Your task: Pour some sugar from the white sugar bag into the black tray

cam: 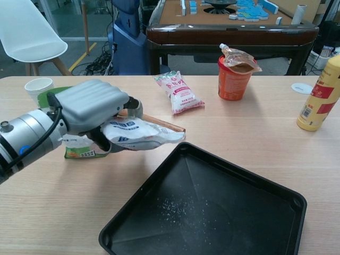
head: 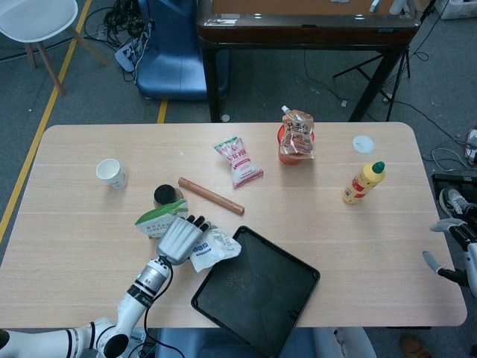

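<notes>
My left hand grips the white sugar bag, held roughly level above the table, its free end pointing right over the far-left rim of the black tray. A thin scatter of white sugar grains lies on the tray floor near that rim. My right hand shows at the right edge of the head view, off the table, with fingers apart and nothing in it.
A green-and-white corn starch bag stands just behind my left hand, by a dark jar. A wooden rolling pin, small snack packet, red cup with pouch, yellow bottle and paper cup lie farther back.
</notes>
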Robot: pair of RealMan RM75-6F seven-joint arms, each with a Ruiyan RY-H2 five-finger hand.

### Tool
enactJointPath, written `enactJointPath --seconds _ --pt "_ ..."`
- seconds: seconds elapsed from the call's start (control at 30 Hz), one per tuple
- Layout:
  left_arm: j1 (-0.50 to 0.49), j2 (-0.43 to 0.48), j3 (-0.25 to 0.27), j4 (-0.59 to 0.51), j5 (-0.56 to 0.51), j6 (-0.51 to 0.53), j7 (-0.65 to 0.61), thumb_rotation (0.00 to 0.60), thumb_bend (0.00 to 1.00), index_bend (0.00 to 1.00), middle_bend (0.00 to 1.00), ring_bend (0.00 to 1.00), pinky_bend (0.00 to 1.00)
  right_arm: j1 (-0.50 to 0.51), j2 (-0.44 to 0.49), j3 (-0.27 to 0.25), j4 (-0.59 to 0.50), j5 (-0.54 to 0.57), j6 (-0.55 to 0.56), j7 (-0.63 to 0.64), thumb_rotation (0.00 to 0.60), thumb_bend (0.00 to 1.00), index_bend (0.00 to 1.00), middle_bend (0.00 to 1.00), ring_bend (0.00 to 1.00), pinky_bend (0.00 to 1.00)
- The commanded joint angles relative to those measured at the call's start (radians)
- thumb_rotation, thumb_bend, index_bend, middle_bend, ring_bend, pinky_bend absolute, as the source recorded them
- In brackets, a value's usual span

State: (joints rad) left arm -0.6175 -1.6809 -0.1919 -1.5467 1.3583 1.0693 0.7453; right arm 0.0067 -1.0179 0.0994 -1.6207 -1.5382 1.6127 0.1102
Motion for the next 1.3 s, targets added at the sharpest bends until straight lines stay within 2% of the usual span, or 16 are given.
enactJointPath --seconds 0.03,0.4,0.83,1.07,1.3 --pt "0.014 0.021 -0.016 -0.023 -0.051 -0.003 -0.084 0.600 0.22 0.43 0.66 0.63 0.72 0.001 -0.001 0.001 0.002 0.002 -0.002 0.000 0.600 0.23 0.40 0.37 0.22 0.24" --pt "0.034 0.044 -0.007 -0.019 -0.153 -0.036 -0.288 0.600 0.22 0.43 0.66 0.63 0.72 -0.001 -0.004 -0.002 0.009 0.003 -0.001 0.006 0.600 0.23 0.40 0.37 0.22 0.24" --pt "0.021 0.065 -0.021 -0.045 -0.289 -0.115 -0.440 0.600 0.22 0.41 0.66 0.63 0.72 -0.006 -0.007 -0.005 0.019 0.004 0.003 0.014 0.600 0.23 0.40 0.37 0.22 0.24" --pt "0.011 0.070 -0.038 -0.052 -0.356 -0.155 -0.525 0.600 0.22 0.37 0.64 0.62 0.72 -0.003 -0.008 -0.003 0.015 0.003 0.001 0.011 0.600 0.23 0.40 0.37 0.22 0.24" --pt "-0.005 0.064 -0.029 -0.042 -0.367 -0.183 -0.569 0.600 0.22 0.28 0.55 0.54 0.70 -0.005 -0.007 -0.004 0.014 0.006 0.001 0.009 0.600 0.23 0.40 0.37 0.22 0.24"
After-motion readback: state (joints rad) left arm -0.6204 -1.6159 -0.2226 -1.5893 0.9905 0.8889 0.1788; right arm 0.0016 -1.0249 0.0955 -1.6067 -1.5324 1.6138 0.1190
